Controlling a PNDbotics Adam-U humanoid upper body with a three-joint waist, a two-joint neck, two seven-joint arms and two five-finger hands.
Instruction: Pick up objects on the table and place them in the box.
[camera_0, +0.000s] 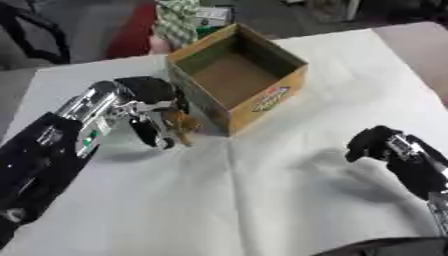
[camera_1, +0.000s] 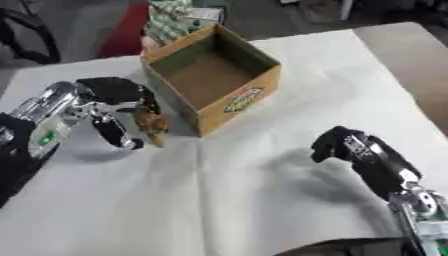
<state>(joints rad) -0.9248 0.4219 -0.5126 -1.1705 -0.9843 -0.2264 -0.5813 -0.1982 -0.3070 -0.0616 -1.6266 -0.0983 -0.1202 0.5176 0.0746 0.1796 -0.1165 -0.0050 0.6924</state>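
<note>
Left eye view: open cardboard box (camera_0: 238, 75) sits at 12 o'clock on the white table (camera_0: 262, 200), mouth up and nothing visible inside, presumably to take drops from above; just beside its near-left wall, at 10 o'clock, the left hand (camera_0: 153, 107) is by a small brown object (camera_0: 181, 124), whether pinching it I cannot tell. Right eye view: same brown object is by the left thumb and fingers, whether clear of the cloth I cannot tell; right hand (camera_1: 346, 145) hovers at 4 o'clock, well apart from the box, fingers curled under, holding nothing.
</note>
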